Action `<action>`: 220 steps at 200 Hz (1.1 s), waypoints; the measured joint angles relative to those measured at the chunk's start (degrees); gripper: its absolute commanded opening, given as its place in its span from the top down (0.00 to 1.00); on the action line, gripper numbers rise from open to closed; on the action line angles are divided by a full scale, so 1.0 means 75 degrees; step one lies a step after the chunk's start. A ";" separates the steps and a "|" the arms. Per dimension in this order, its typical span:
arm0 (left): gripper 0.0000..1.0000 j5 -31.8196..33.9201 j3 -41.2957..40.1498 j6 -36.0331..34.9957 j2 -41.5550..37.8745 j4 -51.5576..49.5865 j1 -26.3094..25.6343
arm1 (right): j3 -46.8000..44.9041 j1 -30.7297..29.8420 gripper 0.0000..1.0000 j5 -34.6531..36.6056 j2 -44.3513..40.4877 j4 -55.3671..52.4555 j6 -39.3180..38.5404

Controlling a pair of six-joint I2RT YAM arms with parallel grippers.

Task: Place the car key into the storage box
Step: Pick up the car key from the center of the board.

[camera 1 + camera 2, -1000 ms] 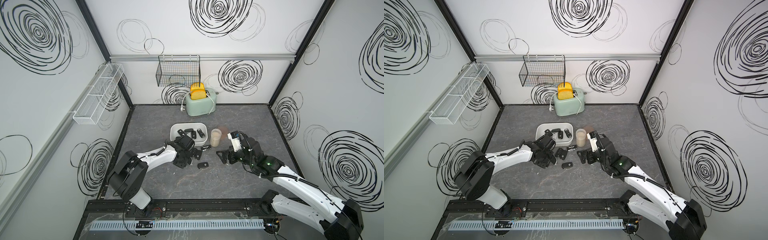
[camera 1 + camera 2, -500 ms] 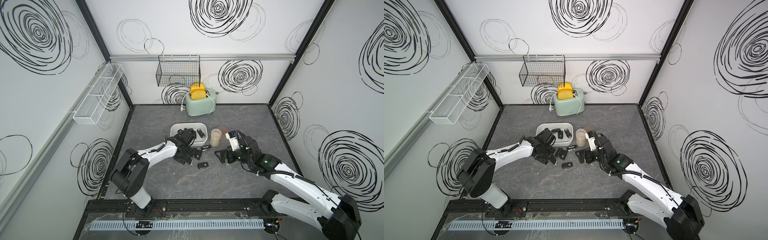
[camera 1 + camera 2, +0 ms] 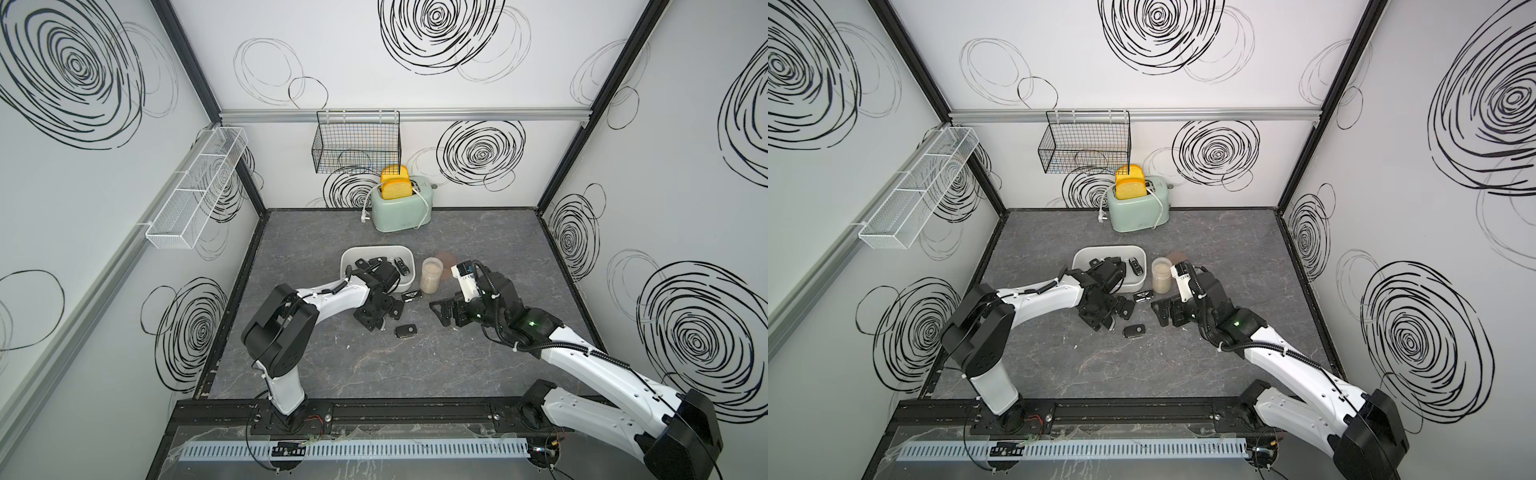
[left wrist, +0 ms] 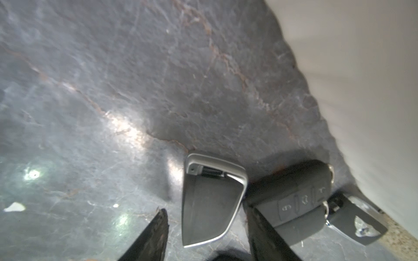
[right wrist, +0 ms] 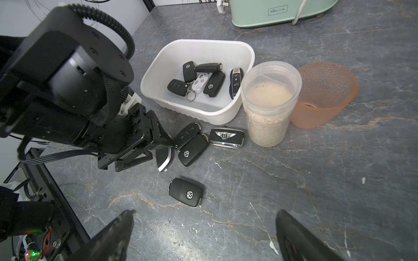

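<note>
Left gripper (image 4: 204, 217) back down, jaws now part-open astride silver-rimmed black car key (image 4: 210, 194) | flat on table (image 5: 294, 192), just near of white plastic storage box (image 5: 199, 114) | probably light, stiff, slick: pinch long edges | right gripper (image 5: 205, 217) wide, empty

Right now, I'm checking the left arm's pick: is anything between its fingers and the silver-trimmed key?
Nothing visible: the left gripper straddles the silver-trimmed key, fingers open. A black three-button key crowds one finger's outer side, near the storage box.

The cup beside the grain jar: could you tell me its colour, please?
Translucent orange; the cup shows best in the right wrist view.
</note>
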State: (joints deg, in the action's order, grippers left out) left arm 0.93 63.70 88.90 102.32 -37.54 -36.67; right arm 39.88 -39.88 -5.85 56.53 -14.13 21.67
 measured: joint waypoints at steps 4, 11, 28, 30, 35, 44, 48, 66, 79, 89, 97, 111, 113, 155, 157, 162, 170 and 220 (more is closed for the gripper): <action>0.40 -0.0006 0.0017 -0.0035 0.0044 -0.0006 0.0000 | 0.0000 0.0000 0.01 0.0003 0.0000 0.0000 -0.0006; 0.40 0.0006 0.0058 -0.0087 0.0061 -0.0020 -0.0003 | 0.0000 0.0000 0.01 0.0012 0.0000 0.0000 -0.0012; 0.39 0.0015 0.0067 -0.0184 0.0076 -0.0029 -0.0006 | 0.0000 0.0000 0.01 0.0038 0.0000 0.0000 -0.0038; 0.39 0.0017 0.0067 -0.0189 0.0079 -0.0029 -0.0006 | 0.0000 0.0000 0.01 0.0041 0.0000 0.0000 -0.0041; 0.39 0.0023 0.0067 -0.0216 0.0079 -0.0032 -0.0006 | 0.0000 0.0000 0.01 0.0050 0.0000 0.0000 -0.0047; 0.39 0.0026 0.0073 -0.0268 0.0085 -0.0041 -0.0003 | 0.0000 0.0000 0.01 0.0067 0.0000 0.0000 -0.0058; 0.39 0.0029 0.0079 -0.0289 0.0087 -0.0052 -0.0003 | 0.0000 0.0000 0.01 0.0073 0.0000 0.0000 -0.0061; 0.40 0.0038 0.0117 -0.0370 0.0114 -0.0096 -0.0003 | 0.0000 0.0000 0.01 0.0111 0.0000 0.0000 -0.0067; 0.40 0.0052 0.0172 -0.0423 0.0140 -0.0169 -0.0006 | 0.0000 0.0000 0.01 0.0128 0.0000 0.0000 -0.0067; 0.41 0.0061 0.0195 -0.0466 0.0152 -0.0216 -0.0006 | 0.0000 0.0000 0.01 0.0143 0.0000 0.0003 -0.0067; 0.41 0.0070 0.0195 -0.0484 0.0152 -0.0248 -0.0006 | 0.0000 0.0000 0.01 0.0154 0.0000 0.0003 -0.0067; 0.41 0.0087 0.0195 -0.0501 0.0152 -0.0323 -0.0006 | 0.0000 0.0000 0.01 0.0178 0.0000 0.0003 -0.0067; 0.41 0.0090 0.0195 -0.0504 0.0152 -0.0332 -0.0006 | 0.0000 0.0000 0.01 0.0178 0.0000 0.0003 -0.0067; 0.41 0.0117 0.0009 -0.0522 0.0146 -0.0417 -0.0006 | 0.0000 0.0000 0.01 0.0184 0.0000 0.0003 -0.0067; 0.41 0.0117 -0.0006 -0.0522 0.0146 -0.0417 -0.0006 | 0.0000 0.0000 0.01 0.0184 0.0000 0.0003 -0.0067; 0.41 0.0117 -0.0035 -0.0522 0.0146 -0.0417 -0.0006 | 0.0000 0.0000 0.01 0.0184 0.0000 0.0003 -0.0067; 0.41 0.0117 -0.0073 -0.0522 0.0146 -0.0420 -0.0006 | 0.0000 0.0000 0.01 0.0184 0.0000 0.0003 -0.0067; 0.35 0.0137 -0.0082 -0.0597 0.0149 -0.0408 -0.0006 | 0.0000 0.0000 0.01 0.0187 0.0000 0.0003 -0.0067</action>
State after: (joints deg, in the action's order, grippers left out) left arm 1.96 63.09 84.42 103.44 -40.60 -36.71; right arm 39.88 -39.88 -4.45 56.53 -14.11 21.17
